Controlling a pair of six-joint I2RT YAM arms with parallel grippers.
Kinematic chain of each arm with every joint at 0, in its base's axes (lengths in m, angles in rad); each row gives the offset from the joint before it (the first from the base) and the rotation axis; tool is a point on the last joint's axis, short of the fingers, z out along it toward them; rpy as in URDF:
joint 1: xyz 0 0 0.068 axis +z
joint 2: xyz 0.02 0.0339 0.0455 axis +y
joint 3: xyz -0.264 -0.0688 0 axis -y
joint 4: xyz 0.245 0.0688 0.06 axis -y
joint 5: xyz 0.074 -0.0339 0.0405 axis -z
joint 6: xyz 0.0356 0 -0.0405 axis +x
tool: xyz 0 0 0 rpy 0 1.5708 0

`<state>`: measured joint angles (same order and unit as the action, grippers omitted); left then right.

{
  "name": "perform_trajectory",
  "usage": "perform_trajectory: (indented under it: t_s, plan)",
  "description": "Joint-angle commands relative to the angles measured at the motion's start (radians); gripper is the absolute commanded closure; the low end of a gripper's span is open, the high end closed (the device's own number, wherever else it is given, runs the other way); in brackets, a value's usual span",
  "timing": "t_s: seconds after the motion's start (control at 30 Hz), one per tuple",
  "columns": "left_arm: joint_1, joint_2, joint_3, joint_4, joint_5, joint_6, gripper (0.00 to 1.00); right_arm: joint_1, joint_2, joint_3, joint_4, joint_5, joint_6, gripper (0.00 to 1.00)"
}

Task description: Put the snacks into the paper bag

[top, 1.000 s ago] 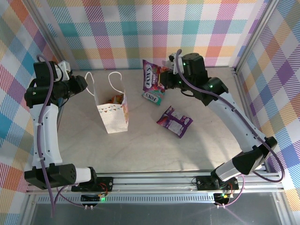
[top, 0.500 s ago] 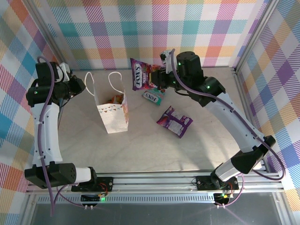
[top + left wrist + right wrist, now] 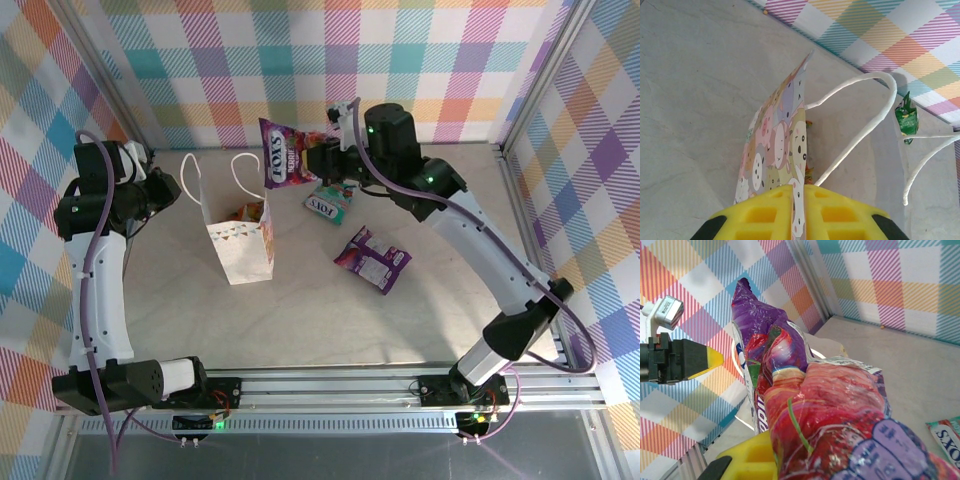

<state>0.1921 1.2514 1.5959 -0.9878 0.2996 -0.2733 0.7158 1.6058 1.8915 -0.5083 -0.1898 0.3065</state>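
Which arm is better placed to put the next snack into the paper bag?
Right. The right gripper is shut on a purple packet, raised near the open paper bag. The left gripper is empty, shut beside the bag.

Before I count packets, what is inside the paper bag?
Orange and green packet edges show at the paper bag's mouth; its walls hide anything deeper.

Pale grey stone-look tabletop, pastel plaid walls around it, aluminium rail along the near edge
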Motion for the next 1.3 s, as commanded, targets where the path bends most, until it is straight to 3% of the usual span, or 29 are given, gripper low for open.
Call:
perform_trajectory:
  t_s: [0.0, 0.23, 0.57, 0.77, 1.0, 1.27]
  plan:
    - [0.000, -0.039, -0.037, 0.050, 0.059, 0.001, 0.81, 0.024, 0.007, 0.074, 0.089, -0.049, 0.011, 0.90]
    - [-0.003, -0.048, -0.024, 0.115, 0.160, 0.058, 0.58, 0.058, 0.050, 0.146, 0.093, -0.056, 0.006, 0.90]
    - [-0.011, 0.065, 0.042, 0.060, 0.090, 0.132, 0.56, 0.096, 0.189, 0.312, 0.075, -0.062, 0.054, 0.90]
    - [-0.012, 0.091, 0.047, 0.072, 0.063, 0.128, 0.62, 0.128, 0.300, 0.480, 0.008, -0.058, 0.060, 0.90]
    - [-0.012, 0.088, 0.020, 0.072, 0.006, 0.079, 0.81, 0.156, 0.410, 0.650, -0.080, 0.006, 0.084, 0.90]
    - [-0.011, 0.076, -0.007, 0.063, 0.004, 0.042, 0.84, 0.168, 0.464, 0.673, -0.076, 0.056, 0.123, 0.90]
